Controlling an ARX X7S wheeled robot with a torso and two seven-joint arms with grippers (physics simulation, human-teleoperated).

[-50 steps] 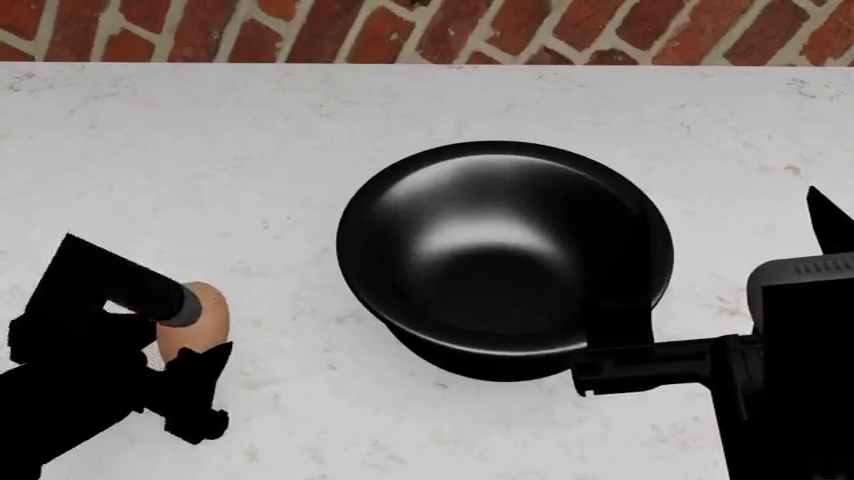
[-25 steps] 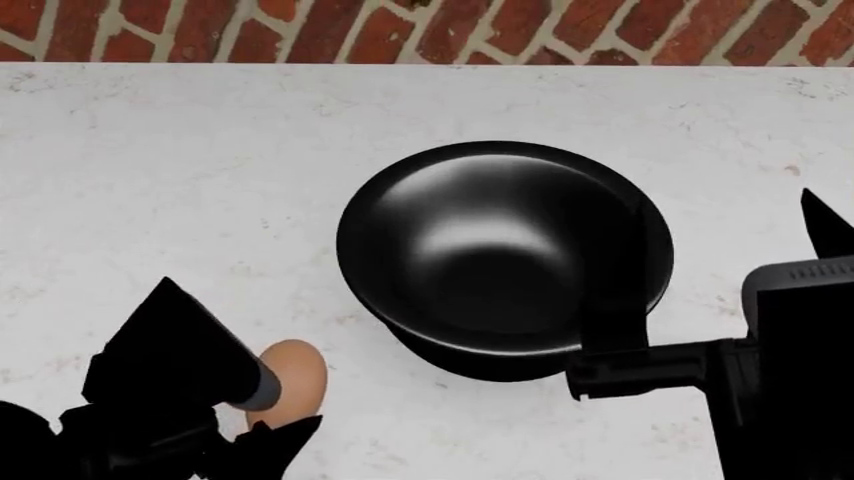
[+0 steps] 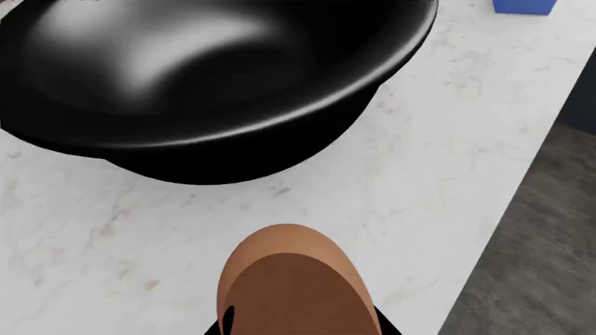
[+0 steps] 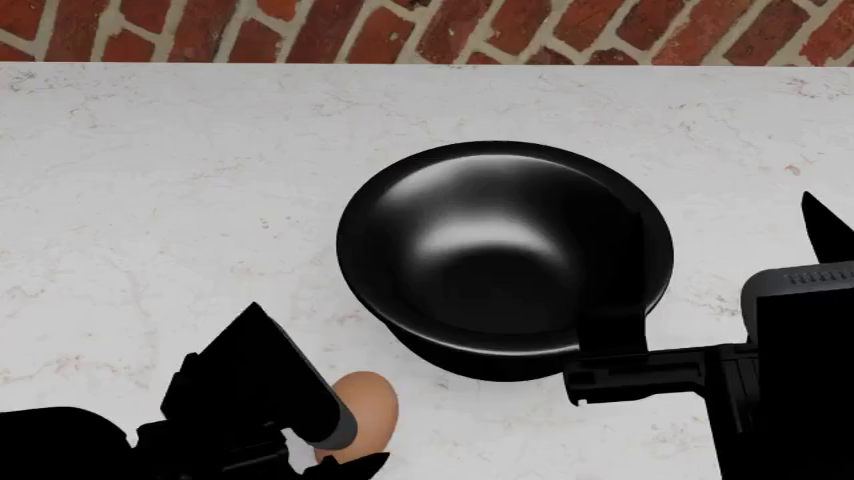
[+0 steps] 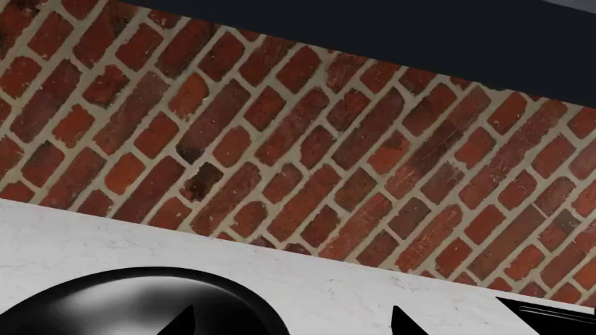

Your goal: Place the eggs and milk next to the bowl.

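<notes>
Egg (image 4: 363,412), brown, sits low at the near-left of the bowl (image 4: 503,250), close to its base but apart from it, held in the left gripper (image 4: 350,440); black finger parts wrap its lower end in the head view, and in the left wrist view the egg (image 3: 296,285) fills the near foreground with dark jaw bits at its base, so the pincer is clamped on the egg. Can't tell if the egg touches the white marble counter (image 4: 160,200). Bowl is glossy black, flared rim, upright on the counter, in front of the red brick wall (image 4: 427,30). Only one egg in view. Milk: a small blue corner (image 3: 524,6) shows past the bowl's far side in the left wrist view, standing on the counter. Right arm (image 4: 707,375) is at the bowl's right, a black link overlapping the rim's near-right edge. Right gripper: two dark fingertips (image 5: 184,322) spread apart above the bowl rim (image 5: 121,307), nothing between them, open.
</notes>
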